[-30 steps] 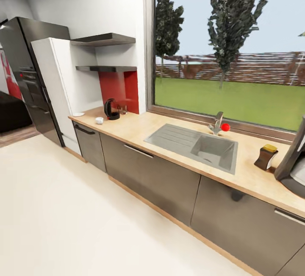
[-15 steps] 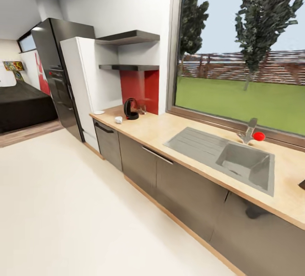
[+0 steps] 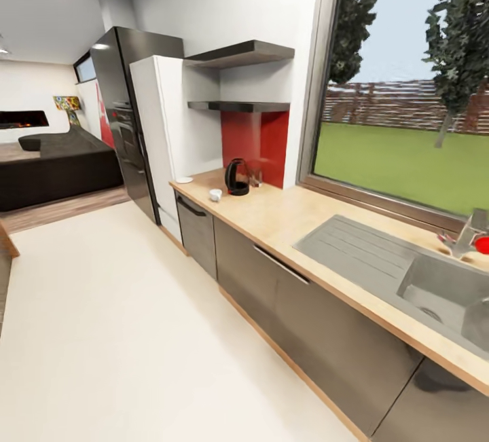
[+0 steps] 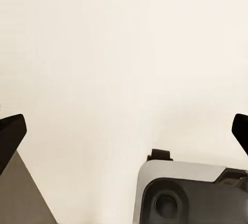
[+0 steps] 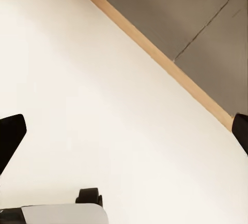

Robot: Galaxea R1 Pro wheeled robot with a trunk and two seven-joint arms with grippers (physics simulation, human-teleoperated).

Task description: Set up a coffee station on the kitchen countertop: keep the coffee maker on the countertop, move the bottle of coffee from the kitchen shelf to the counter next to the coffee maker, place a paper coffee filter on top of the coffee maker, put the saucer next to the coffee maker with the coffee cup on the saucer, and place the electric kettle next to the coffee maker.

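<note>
Head view: table (image 3: 299,214), light beige wood-grain top over grey cabinets (image 3: 319,320), runs from centre frame to the lower right. Kettle (image 3: 236,177), squat, dark and glossy with a black handle, stands at the table's far end, centre of frame, in front of a red backsplash (image 3: 255,143). Cup (image 3: 215,194), small and white, sits on the table just left of the kettle, apart from it. Saucer (image 3: 184,180), flat white disc, lies further left by the white cabinet (image 3: 163,136), well apart from the cup. Grey steel sink (image 3: 435,292) with ribbed drainer at right, tap (image 3: 468,233) with a red knob (image 3: 482,245) behind it. Two dark shelves (image 3: 238,55) above the kettle. Black fridge (image 3: 125,116) left of the white cabinet; dark sofa (image 3: 58,167) at far left. Floor (image 3: 122,333) plain cream. Left gripper (image 4: 124,133): jaws spread wide, dark tips at both frame edges, nothing between, cream floor beneath, grey robot base at lower right. Right gripper (image 5: 124,133): jaws likewise wide apart and empty, over floor, with the wood plinth (image 5: 155,53) and grey cabinet fronts in the upper right. Kettle, cup and saucer are all up on the table, far from both jaws.
</note>
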